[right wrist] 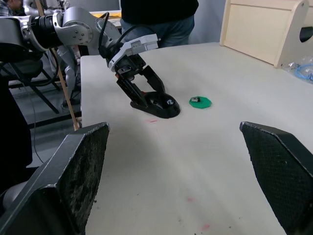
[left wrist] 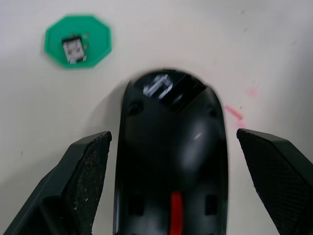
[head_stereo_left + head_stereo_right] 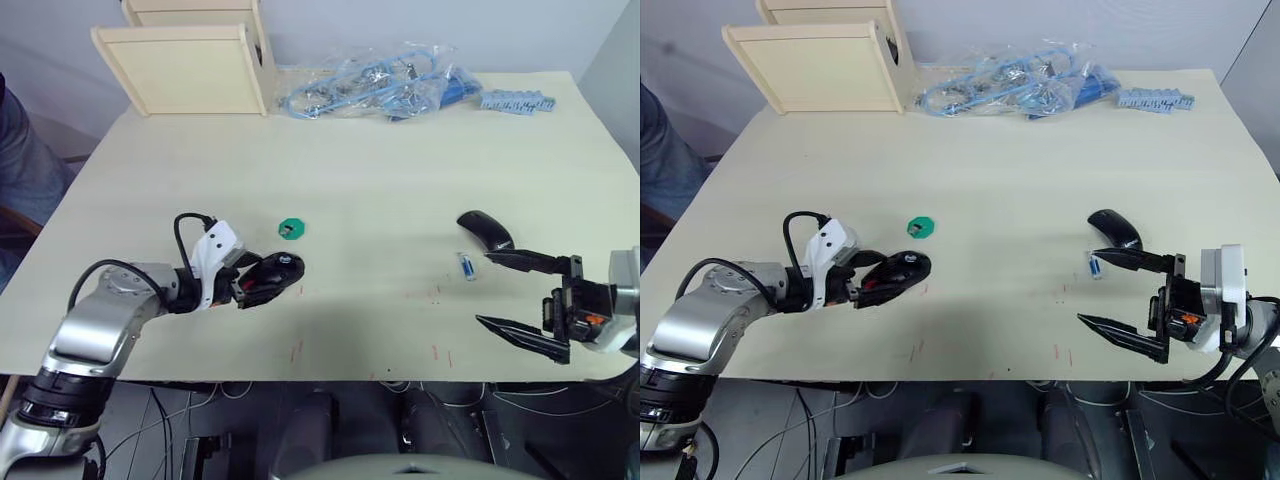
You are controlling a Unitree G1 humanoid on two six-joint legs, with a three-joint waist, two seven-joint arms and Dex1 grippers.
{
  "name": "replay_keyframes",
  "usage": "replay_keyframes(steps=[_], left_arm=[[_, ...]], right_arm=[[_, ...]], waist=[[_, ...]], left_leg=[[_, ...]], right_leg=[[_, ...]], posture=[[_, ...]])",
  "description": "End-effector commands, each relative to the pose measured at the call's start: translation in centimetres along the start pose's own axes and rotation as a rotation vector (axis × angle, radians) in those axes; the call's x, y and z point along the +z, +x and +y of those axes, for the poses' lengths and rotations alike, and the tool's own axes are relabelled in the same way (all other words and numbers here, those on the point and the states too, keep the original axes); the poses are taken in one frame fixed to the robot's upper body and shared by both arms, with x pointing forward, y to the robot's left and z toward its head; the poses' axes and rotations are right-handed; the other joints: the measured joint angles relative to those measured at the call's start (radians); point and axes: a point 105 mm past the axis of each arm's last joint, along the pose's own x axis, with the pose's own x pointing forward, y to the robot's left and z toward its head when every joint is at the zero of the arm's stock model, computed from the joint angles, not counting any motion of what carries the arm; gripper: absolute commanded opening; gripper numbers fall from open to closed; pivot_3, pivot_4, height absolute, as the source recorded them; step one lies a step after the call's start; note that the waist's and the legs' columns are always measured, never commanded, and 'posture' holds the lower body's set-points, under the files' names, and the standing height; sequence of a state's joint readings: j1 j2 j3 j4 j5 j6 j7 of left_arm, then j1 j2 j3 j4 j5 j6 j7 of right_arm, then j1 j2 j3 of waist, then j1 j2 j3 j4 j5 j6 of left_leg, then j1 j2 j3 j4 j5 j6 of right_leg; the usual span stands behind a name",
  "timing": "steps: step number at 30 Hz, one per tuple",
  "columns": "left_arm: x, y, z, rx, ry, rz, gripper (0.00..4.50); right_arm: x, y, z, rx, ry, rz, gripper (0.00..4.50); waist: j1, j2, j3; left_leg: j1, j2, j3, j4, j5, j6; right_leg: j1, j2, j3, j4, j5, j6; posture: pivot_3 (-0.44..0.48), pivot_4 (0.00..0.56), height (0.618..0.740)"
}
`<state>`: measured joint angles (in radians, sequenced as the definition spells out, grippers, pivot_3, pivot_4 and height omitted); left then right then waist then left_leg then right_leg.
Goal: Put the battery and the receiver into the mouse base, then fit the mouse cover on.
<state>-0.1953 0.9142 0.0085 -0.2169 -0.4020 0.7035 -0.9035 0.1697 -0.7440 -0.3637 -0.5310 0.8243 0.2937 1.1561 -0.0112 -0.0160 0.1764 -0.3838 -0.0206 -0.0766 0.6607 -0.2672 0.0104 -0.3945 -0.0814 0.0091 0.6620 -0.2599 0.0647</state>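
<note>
Black oval mouse base [image 2: 171, 161] shows a red inner strip.

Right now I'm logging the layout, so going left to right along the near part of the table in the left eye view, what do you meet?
left gripper → mouse base → green disc → battery → mouse cover → right gripper

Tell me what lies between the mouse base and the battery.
Bare tabletop with a few faint red marks, seen in the left eye view. The mouse base sits between the left gripper's jaws; the battery lies beside the cover.
</note>
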Motion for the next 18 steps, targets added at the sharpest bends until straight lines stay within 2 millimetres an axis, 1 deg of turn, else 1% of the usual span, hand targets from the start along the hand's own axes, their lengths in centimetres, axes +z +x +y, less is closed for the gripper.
replay_keyframes(steps=[1, 9, 10, 11, 12, 13, 18], left_arm=[[0.63, 0.19, 0.22, 0.015, 0.044, -0.020, 4.39], [0.29, 0.48, 0.26, 0.018, 0.056, -0.025, 4.39], [0.24, 0.48, 0.28, 0.015, 0.056, -0.026, 3.87], [0.21, 0.48, 0.29, 0.013, 0.056, -0.027, 3.56], [0.20, 0.47, 0.27, 0.010, 0.056, -0.030, 3.11], [0.15, 0.42, 0.28, 0.009, 0.058, -0.031, 2.90], [0.71, 0.13, -0.03, -0.032, 0.100, -0.076, 2.90]], right_arm=[[1.00, -0.09, 0.30, -0.003, -0.050, -0.023, 4.50], [0.93, -0.25, 0.28, -0.016, -0.050, -0.022, 4.50], [0.90, -0.24, 0.27, -0.017, -0.050, -0.023, 4.50], [0.89, -0.24, 0.27, -0.018, -0.050, -0.023, 4.50], [0.88, -0.25, 0.27, -0.018, -0.049, -0.023, 4.50], [0.84, -0.28, 0.27, -0.020, -0.048, -0.023, 4.50], [0.57, -0.44, 0.12, -0.030, -0.045, -0.019, 4.50]], waist=[[0.000, 0.000, 0.000], [0.000, 0.000, 0.000], [0.000, 0.000, 0.000], [0.000, 0.000, 0.000], [0.000, 0.000, 0.000], [0.000, 0.000, 0.000], [0.000, 0.000, 0.000]], left_leg=[[0.000, 0.000, 0.000, 0.000, 0.000, 0.000], [0.000, 0.000, 0.000, 0.000, 0.000, 0.000], [0.000, 0.000, 0.000, 0.000, 0.000, 0.000], [0.000, 0.000, 0.000, 0.000, 0.000, 0.000], [0.000, 0.000, 0.000, 0.000, 0.000, 0.000], [0.000, 0.000, 0.000, 0.000, 0.000, 0.000], [0.000, 0.000, 0.000, 0.000, 0.000, 0.000]], right_leg=[[0.000, 0.000, 0.000, 0.000, 0.000, 0.000], [0.000, 0.000, 0.000, 0.000, 0.000, 0.000], [0.000, 0.000, 0.000, 0.000, 0.000, 0.000], [0.000, 0.000, 0.000, 0.000, 0.000, 0.000], [0.000, 0.000, 0.000, 0.000, 0.000, 0.000], [0.000, 0.000, 0.000, 0.000, 0.000, 0.000], [0.000, 0.000, 0.000, 0.000, 0.000, 0.000]], posture=[[0.000, 0.150, 0.740], [0.000, 0.150, 0.740], [0.000, 0.150, 0.740], [0.000, 0.150, 0.740], [0.000, 0.150, 0.740], [0.000, 0.150, 0.740], [0.000, 0.150, 0.740]])
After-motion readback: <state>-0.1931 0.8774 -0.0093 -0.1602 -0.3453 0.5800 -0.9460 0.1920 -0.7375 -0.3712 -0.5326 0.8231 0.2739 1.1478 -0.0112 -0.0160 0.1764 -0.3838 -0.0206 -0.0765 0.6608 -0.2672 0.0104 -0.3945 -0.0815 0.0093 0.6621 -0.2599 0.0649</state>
